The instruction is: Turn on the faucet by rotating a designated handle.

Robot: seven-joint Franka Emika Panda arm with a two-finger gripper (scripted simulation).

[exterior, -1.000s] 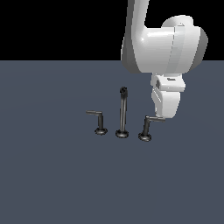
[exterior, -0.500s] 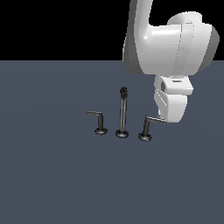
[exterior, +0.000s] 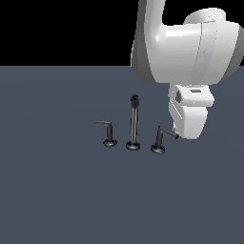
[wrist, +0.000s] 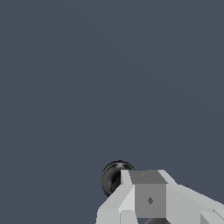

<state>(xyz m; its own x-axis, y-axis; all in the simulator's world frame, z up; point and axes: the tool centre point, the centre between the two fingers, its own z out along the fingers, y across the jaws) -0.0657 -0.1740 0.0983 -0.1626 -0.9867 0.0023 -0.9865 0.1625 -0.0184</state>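
Hand (exterior: 183, 134), open or closed impossible to tell, sits against the lever tip of the handle (exterior: 162, 137), at 3 o'clock of the spout (exterior: 134, 121). Lever looks partly swung; rotation unfinished, I'd judge.

Faucet (exterior: 133, 123) on grey desk (exterior: 57, 190): upright spout between two levers. Claw (exterior: 177, 135) touching the handle (exterior: 162, 138) lever tip; jaws hidden.

A flat slate-grey floor (exterior: 57, 190) under a black backdrop (exterior: 62, 28).
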